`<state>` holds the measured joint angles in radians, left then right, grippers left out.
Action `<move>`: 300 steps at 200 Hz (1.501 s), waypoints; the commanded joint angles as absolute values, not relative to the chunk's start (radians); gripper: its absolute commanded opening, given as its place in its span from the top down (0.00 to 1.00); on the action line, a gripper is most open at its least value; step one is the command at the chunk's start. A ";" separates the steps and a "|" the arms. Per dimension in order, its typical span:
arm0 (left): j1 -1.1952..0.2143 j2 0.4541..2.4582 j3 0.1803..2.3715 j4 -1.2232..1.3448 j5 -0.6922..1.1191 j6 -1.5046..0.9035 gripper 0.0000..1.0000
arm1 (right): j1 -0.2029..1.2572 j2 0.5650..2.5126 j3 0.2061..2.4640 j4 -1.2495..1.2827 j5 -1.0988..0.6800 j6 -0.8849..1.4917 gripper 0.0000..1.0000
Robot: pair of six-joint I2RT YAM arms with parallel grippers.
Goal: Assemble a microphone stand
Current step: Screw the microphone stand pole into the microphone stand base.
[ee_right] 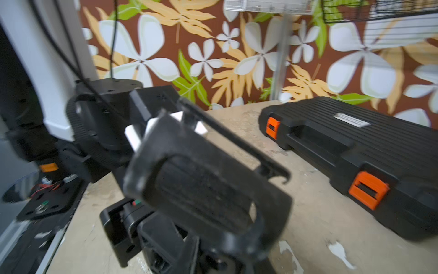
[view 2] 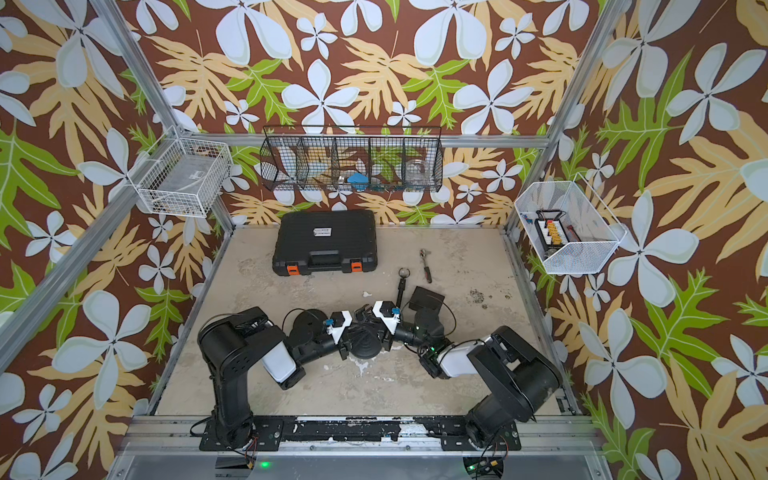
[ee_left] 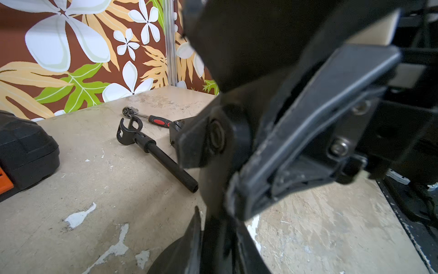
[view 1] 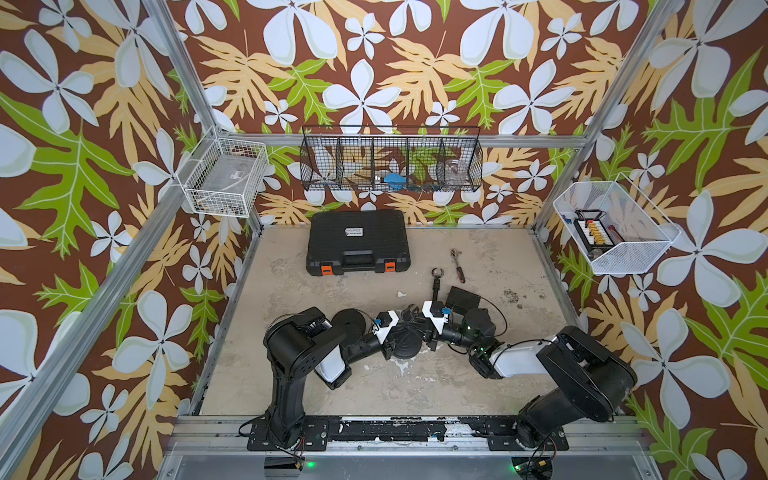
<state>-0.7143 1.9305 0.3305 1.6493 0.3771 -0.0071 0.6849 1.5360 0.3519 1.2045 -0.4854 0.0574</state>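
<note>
The assembly is, as I judge, already under way. The pole with the microphone clip (view 1: 435,291) is lying flat on the worktop (view 1: 478,374), with its clip end pointing to the back wall. In the left wrist view its open lower end is resting free on the worktop, joined to nothing. The round black base (view 1: 405,348) is sitting near the middle of the worktop, just in front of the pole and apart from it.

Both arms are meeting low over this base. The left pincer (view 1: 400,332) and the right pincer (view 1: 415,318) are crowding close together there. The wrist views are showing dark, blurred parts in front of the worktop; the left pincer is narrow, but I cannot tell whether the right one is wide, narrow or holding something.

A ratchet wrench (view 1: 458,266) is lying untouched near the clip, and the black tool case (view 1: 357,243) is standing closed at the back.

What is remaining, I think, is joining the pole to the post that stands upright on the base, and tightening it
</note>
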 commanded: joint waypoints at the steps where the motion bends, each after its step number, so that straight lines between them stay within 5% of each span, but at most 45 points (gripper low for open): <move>1: -0.712 1.927 0.337 1.678 0.368 -0.019 0.76 | 0.806 1.493 0.342 1.040 0.003 0.199 1.00; 31: -0.713 1.923 0.337 1.680 0.369 -0.020 0.76 | 0.994 1.487 0.388 0.879 0.403 0.252 1.00; 89: -0.713 1.919 0.336 1.681 0.366 -0.019 0.84 | 1.052 1.525 0.428 0.842 0.433 0.262 1.00; 133: -0.713 1.934 0.331 1.680 0.357 -0.012 0.93 | 1.001 1.447 0.440 0.800 0.132 0.150 0.40; 145: -0.713 1.942 0.329 1.684 0.352 -0.009 0.93 | 0.961 1.397 0.425 0.795 0.011 0.111 0.32; 196: -0.712 1.989 0.320 1.766 0.350 -0.053 0.94 | 0.642 1.308 0.364 0.863 -0.722 0.036 0.35; 300: -0.713 2.025 0.310 1.804 0.346 -0.066 0.95 | 0.520 1.537 0.613 0.702 -1.013 -0.144 0.46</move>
<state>-0.7116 1.9911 0.3294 1.6650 0.3565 -0.0212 0.5201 1.5089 0.5907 0.7101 -0.9176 -0.1127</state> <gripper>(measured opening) 0.189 0.553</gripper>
